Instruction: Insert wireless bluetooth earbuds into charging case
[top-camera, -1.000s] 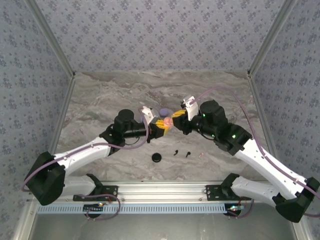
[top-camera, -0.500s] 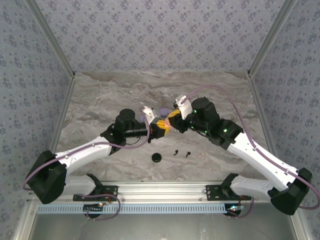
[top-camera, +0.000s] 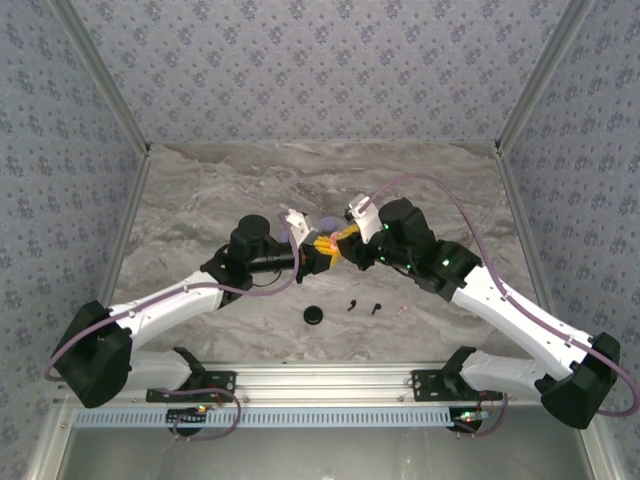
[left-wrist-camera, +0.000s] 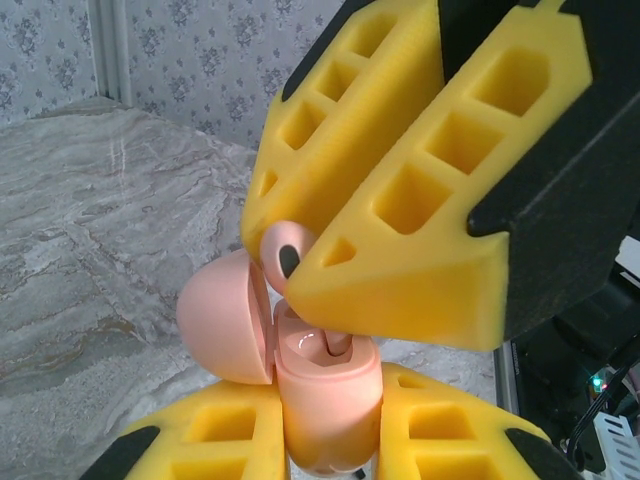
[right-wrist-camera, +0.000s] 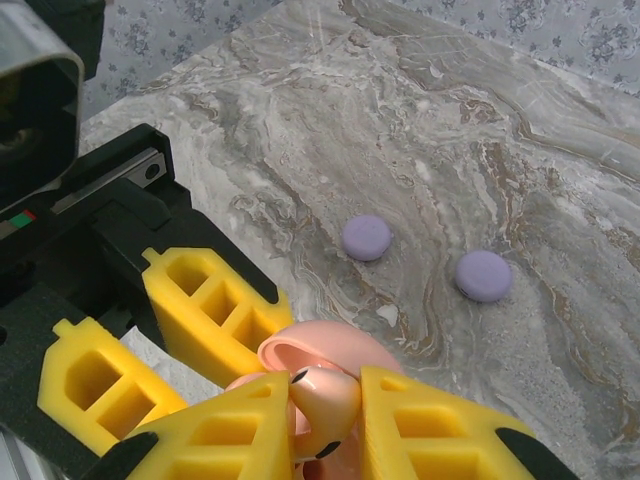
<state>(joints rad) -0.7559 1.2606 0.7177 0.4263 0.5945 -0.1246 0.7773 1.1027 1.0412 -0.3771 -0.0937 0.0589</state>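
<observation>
Since a sec ago the right arm has dipped a little and edged in toward the left one, elbow tucked closer, and the two wrists still sit nose to nose mid-worktop. Left arm basically hasn't budged.

The pale pink earbud (left-wrist-camera: 285, 250) is pinched in the right gripper (right-wrist-camera: 322, 412) jaws, head poking out at the tips, stem pointing down into the pink charging case (left-wrist-camera: 325, 400). Looks like the stem's already started in the well, tho can't tell how deep. Case sits upright, clamped between the left gripper (left-wrist-camera: 322, 430) jaws, lid (left-wrist-camera: 222, 318) flipped open to one side, all held up off the worktop (top-camera: 200, 200).

IMO the trick now: keep the left side dead still, push the bud straight down along the stem's line, no twisting, and don't let go til the head seats. The fat yellow jaws are prob the main obstacle. They crowd the case rim, and the open lid is right beside the bud, so a sideways nudge could knock it shut or tip the case.

Other stuff: two lilac discs (right-wrist-camera: 367, 237) (right-wrist-camera: 483, 275) lie on the worktop beyond the grippers. Nearer the arm bases there's a black disc (top-camera: 314, 315), two black earbuds (top-camera: 352, 305) (top-camera: 377, 307) and another pale pink bud (top-camera: 403, 310), all well apart from the action.
</observation>
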